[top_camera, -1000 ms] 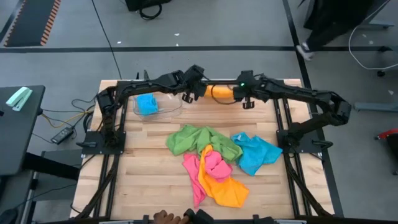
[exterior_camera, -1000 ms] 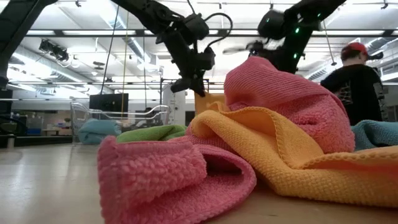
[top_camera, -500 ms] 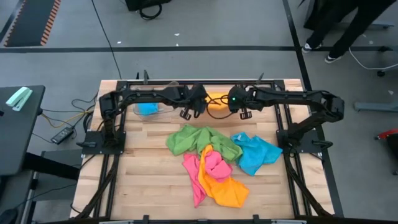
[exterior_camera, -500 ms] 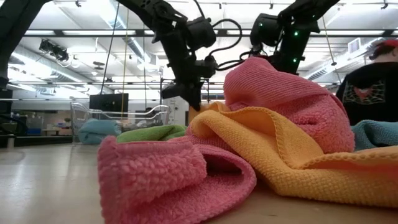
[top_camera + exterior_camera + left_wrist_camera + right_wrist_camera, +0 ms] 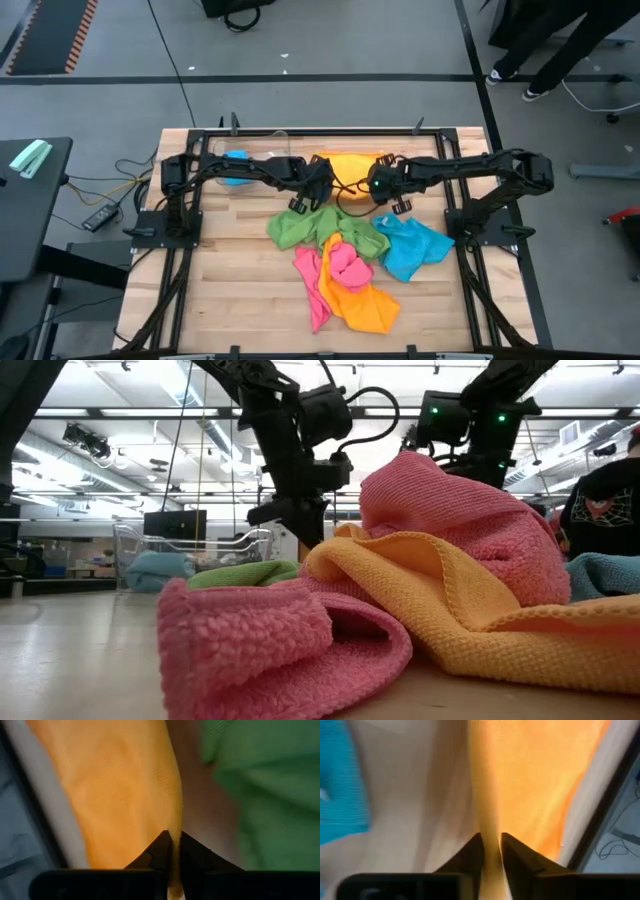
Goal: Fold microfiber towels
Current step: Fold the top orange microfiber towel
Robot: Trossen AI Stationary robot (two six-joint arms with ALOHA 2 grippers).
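Wooden slatted table [image 5: 240, 290]; both hands pinch soft orange towel [image 5: 348, 163].

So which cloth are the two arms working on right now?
Look at the far edge of the wooden table, behind the heap of bright cloths. The orange-yellow towel is being laid down there, with the left claw and right claw each pinching a near corner. Unlike the others, it is not crumpled.
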